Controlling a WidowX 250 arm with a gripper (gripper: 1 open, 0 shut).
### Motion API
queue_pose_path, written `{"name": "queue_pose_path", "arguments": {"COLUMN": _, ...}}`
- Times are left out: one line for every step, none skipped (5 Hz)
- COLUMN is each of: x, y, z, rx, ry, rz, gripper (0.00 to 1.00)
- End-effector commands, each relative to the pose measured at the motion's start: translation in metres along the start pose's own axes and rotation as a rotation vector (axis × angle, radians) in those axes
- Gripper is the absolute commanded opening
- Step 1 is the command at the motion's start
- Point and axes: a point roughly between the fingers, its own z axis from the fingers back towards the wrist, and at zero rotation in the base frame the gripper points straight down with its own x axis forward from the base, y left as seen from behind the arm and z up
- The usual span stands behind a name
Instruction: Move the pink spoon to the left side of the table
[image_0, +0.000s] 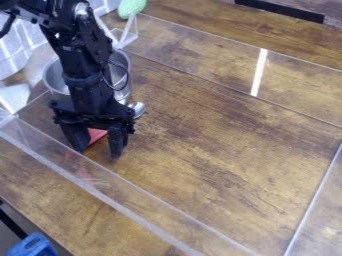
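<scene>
At the far left, a white wire rack (19, 42) is seen partly cut off by the picture's edge, with a smooth white object (14, 97) below it. In the lower left corner, a bright blue object (34, 246) is partly shown; what it is cannot be told. Beside the rack, a round steel pot (55, 75) is largely covered by the black robot arm (83, 55), which is extended downward from the upper left.

The black two-fingered gripper (96, 143) is held low over the left part of the dark brown wood-grain table (221, 150), in front of the pot. Its fingers are set apart, and the thick salmon-pink handle of the small spoon (96, 136) is seen between them. Whether the handle is gripped cannot be told, nor whether it is touched by either finger. A small piece of shiny metal (136, 109) is visible just to the right of the arm, beside the pot; its link to the handle is hidden by the gripper.

Behind the pot, a pale green rounded object (131, 7) is seen at the top edge. The tabletop is bordered by clear acrylic walls (147, 215), and worn streaks are shown in its grain. Towards the upper right, a narrow white strip (258, 73) is seen near the far wall.
</scene>
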Motion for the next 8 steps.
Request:
{"name": "queue_pose_path", "arguments": {"x": 0.016, "y": -0.004, "z": 0.018, "rx": -0.008, "ry": -0.055, "rz": 0.035, "gripper": 0.0}}
{"name": "queue_pose_path", "arguments": {"x": 0.021, "y": -0.009, "z": 0.023, "rx": -0.009, "ry": -0.057, "rz": 0.066, "gripper": 0.0}}
{"name": "queue_pose_path", "arguments": {"x": 0.028, "y": -0.011, "z": 0.017, "rx": -0.011, "ry": -0.06, "rz": 0.117, "gripper": 0.0}}
{"name": "queue_pose_path", "arguments": {"x": 0.035, "y": -0.014, "z": 0.011, "rx": -0.01, "ry": -0.061, "rz": 0.171, "gripper": 0.0}}
{"name": "queue_pose_path", "arguments": {"x": 0.039, "y": -0.011, "z": 0.005, "rx": -0.014, "ry": -0.061, "rz": 0.122, "gripper": 0.0}}
{"name": "queue_pose_path", "arguments": {"x": 0.042, "y": -0.008, "z": 0.0, "rx": -0.022, "ry": -0.062, "rz": 0.074, "gripper": 0.0}}
{"name": "queue_pose_path", "arguments": {"x": 0.038, "y": -0.007, "z": 0.005, "rx": -0.023, "ry": -0.066, "rz": 0.134, "gripper": 0.0}}
{"name": "queue_pose_path", "arguments": {"x": 0.038, "y": -0.012, "z": 0.0, "rx": -0.019, "ry": -0.065, "rz": 0.145, "gripper": 0.0}}
